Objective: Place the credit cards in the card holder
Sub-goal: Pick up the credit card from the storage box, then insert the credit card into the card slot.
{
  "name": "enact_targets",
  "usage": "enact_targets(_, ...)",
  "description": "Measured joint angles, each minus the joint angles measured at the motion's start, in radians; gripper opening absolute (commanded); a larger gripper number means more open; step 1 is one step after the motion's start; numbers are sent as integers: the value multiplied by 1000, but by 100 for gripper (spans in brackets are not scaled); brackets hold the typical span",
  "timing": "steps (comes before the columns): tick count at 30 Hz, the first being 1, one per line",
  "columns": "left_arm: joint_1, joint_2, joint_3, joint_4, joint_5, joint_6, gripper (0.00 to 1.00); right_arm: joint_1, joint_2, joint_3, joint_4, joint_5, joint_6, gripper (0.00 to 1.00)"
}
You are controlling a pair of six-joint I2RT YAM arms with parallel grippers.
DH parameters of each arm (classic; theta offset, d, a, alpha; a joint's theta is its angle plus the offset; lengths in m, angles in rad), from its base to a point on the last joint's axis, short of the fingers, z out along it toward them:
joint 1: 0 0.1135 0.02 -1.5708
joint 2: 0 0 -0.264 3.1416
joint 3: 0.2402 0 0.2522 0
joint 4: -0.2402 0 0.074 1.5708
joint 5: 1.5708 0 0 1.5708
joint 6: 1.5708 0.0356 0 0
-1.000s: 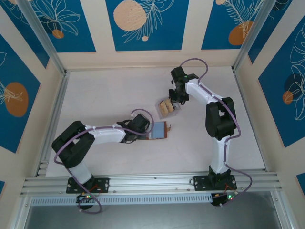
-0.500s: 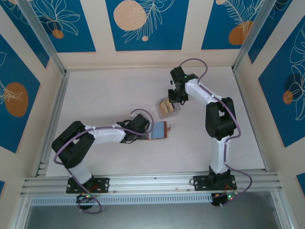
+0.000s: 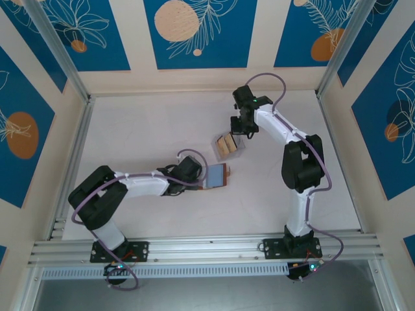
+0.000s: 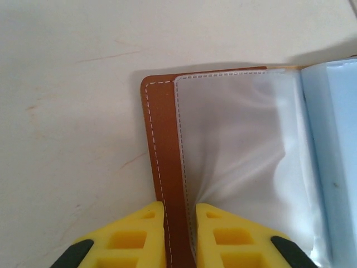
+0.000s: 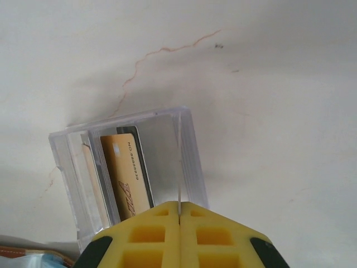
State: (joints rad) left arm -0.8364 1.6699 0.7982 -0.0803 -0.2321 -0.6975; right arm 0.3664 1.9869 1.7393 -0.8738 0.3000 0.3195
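Observation:
The card holder (image 3: 216, 175) lies open on the table, brown cover down. Its clear sleeve (image 4: 240, 145) and blue inside (image 4: 340, 139) face up. My left gripper (image 4: 179, 209) is shut on the brown cover's edge (image 4: 162, 128), yellow fingers (image 4: 134, 234) either side. A clear box (image 3: 229, 145) behind it holds the credit cards (image 5: 125, 173), gold and standing upright. My right gripper (image 5: 179, 211) is over the box's right part. It is shut on a thin pale card seen edge-on (image 5: 179, 162).
The table (image 3: 142, 129) is pale and bare around both things. Metal rails (image 3: 74, 149) run along its left side and near edge. Patterned walls close in the back and sides. A corner of the card holder (image 5: 33, 254) shows near the box.
My right gripper has closed fully on the thin card, and its wrist has drawn slightly back from the box. The left gripper keeps its hold on the card holder, barely shifted.

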Motion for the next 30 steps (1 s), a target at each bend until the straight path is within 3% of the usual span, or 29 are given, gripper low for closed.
enact_targets(6,0,2,-6,35,22,0,14,37,-102,-17,3,56,10,0)
enact_targets(17,-2,4,-8,46,26,1,14,187,-429,-304,111,0,88,0)
enact_targets(25,-10,9,-5,48,19,0,13,277,-495,-571,364,-156,267,0)
enact_targets(30,-17,16,2,48,16,0,13,317,-495,-737,534,-169,372,0)
